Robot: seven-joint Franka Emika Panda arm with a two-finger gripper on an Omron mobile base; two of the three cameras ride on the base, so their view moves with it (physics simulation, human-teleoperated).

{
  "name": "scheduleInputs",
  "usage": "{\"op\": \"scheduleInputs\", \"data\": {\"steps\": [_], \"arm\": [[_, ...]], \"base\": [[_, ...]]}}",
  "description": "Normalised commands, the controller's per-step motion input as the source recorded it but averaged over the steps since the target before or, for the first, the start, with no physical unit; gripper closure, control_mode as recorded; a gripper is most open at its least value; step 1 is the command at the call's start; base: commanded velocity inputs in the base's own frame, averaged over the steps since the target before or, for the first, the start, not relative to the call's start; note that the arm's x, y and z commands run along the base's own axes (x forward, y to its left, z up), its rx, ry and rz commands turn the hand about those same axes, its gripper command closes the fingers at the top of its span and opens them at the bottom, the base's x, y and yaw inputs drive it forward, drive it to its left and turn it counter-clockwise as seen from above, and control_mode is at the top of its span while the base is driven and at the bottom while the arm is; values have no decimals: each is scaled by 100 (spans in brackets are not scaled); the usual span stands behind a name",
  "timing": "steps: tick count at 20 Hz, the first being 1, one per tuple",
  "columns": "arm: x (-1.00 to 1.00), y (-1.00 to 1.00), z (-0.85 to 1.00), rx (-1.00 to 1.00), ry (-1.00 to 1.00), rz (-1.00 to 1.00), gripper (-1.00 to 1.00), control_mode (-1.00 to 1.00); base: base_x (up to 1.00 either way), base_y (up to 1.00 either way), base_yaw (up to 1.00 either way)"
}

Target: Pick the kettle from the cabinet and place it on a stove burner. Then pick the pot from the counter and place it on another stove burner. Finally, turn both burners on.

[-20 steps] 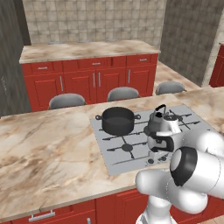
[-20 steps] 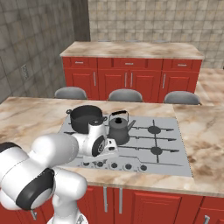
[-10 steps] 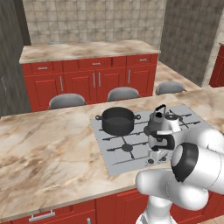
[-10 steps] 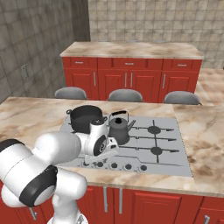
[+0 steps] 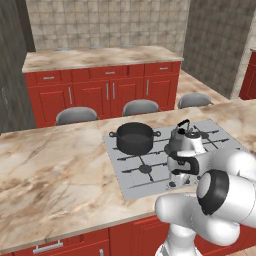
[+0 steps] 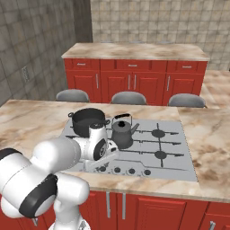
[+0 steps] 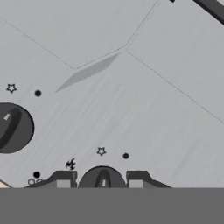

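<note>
From the left base camera, the pot (image 5: 134,137) sits on a rear-left burner of the grey cooktop (image 5: 131,180), with the kettle (image 5: 183,141) on the burner to its right; the arm (image 5: 220,195) bends low over the cooktop's front edge, its wrist just in front of the kettle. Beyond the long marbled counter (image 5: 60,165), three grey stools (image 5: 141,106) line up before a row of red cabinets (image 5: 95,92). From the right base camera, the pot (image 6: 89,121) and kettle (image 6: 121,131) stand side by side and apart on neighbouring burners, while the arm (image 6: 58,161) reaches down to the knob row (image 6: 130,171) at the cooktop's front left. In the hand view, the gripper (image 7: 101,181) hovers close over brushed steel, its two fingertips (image 7: 63,180) standing on either side of a round dark knob (image 7: 102,178), partly parted; whether they press it cannot be told. A second knob (image 7: 13,127) lies to the left.
</note>
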Motion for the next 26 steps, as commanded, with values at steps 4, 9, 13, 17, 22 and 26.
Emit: {"op": "scheduleInputs", "data": {"steps": [4,9,13,17,22,26], "arm": [[-56,5,-56,-6,-4,27,100,-100],[-44,3,-62,-5,-3,30,100,-100],[-42,4,-61,-5,-3,32,100,-100],[-42,6,-59,-5,-3,30,100,-100],[-53,4,-50,-5,-5,24,100,-100],[-60,0,-47,-4,-7,22,100,-100]], "base": [[0,0,0],[0,0,0],[0,0,0],[0,0,0],[0,0,0],[0,0,0]]}}
